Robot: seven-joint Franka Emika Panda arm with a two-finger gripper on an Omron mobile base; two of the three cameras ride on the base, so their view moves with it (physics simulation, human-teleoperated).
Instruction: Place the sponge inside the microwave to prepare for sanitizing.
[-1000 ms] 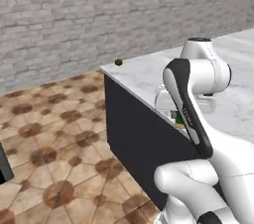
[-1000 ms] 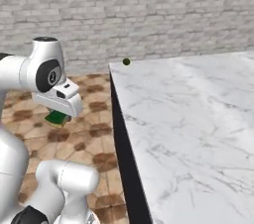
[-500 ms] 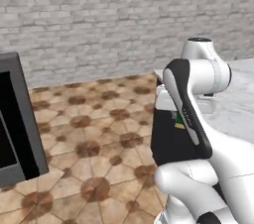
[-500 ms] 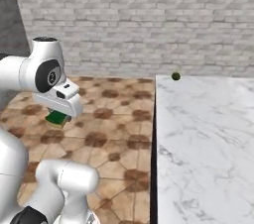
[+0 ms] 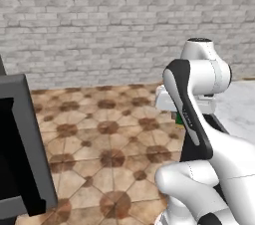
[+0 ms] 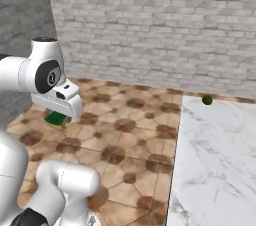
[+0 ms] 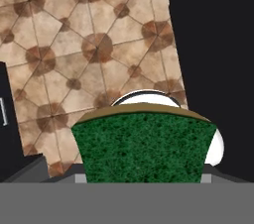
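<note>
My gripper [image 6: 56,114] hangs under the white hand, over the tiled floor, shut on the sponge [image 6: 56,119]. In the hand view the sponge [image 7: 144,146] is a green block with a tan upper layer, held between the fingers at the bottom. A sliver of the green sponge [image 5: 177,117] peeks out beside the forearm in the left base view. At the far left of that view stands a grey-framed dark panel [image 5: 22,144] that looks like the microwave's door. It is well apart from the gripper, and the inside is out of sight.
A white marble counter [image 6: 215,160] fills the right side, with a small dark green round thing [image 6: 207,100] near its far corner. Its black side [image 7: 213,44] is on the right of the hand view. A brick wall [image 5: 109,25] closes off the back, beyond brown tiled floor [image 6: 130,135].
The whole picture has swung, so the base has turned left. The counter slid off to the right and the grey-framed door came in at the left. The arm keeps its pose and its hold.
</note>
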